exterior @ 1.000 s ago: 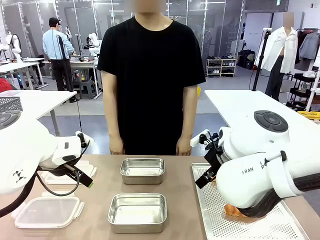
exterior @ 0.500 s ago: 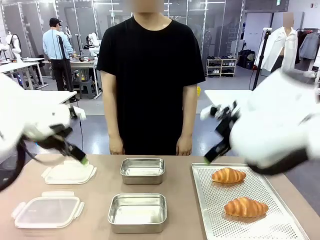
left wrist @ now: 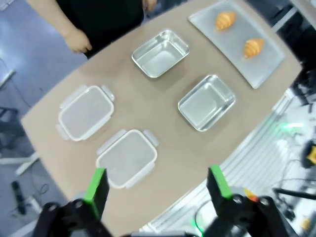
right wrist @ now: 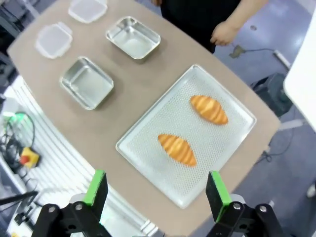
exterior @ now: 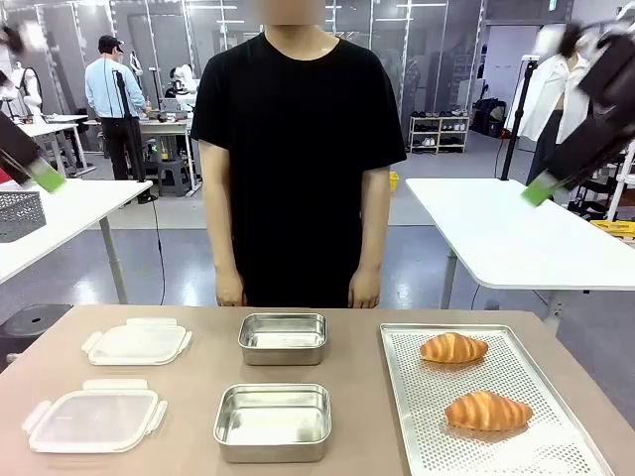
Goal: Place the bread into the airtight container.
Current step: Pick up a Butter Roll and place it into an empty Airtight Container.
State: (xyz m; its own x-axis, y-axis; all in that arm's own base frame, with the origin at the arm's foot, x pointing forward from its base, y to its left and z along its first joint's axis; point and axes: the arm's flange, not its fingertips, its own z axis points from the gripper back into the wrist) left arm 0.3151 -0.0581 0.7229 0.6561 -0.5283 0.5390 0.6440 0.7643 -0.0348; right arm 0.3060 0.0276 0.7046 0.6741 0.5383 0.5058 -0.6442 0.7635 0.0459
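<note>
1. Front view: a far croissant (exterior: pixel 453 348) and a near croissant (exterior: pixel 487 411) lie apart on a perforated tray (exterior: pixel 407 448) at four o'clock. Two open steel containers (exterior: pixel 272 421) wait at six o'clock, and two plastic lids (exterior: pixel 95 417) at eight.
2. Left wrist view: the left gripper (left wrist: pixel 157 183) hangs high above the table (left wrist: pixel 163 113), its jaws spread wide and empty. The tray sits at one o'clock.
3. Right wrist view: the right gripper (right wrist: pixel 156 190), also wide and empty, hovers over the tray at twelve o'clock. The croissants are golden-brown, ridged and tapered. They are likely light, soft and flaky, so a gentle hold across the thick middle looks safest.
</note>
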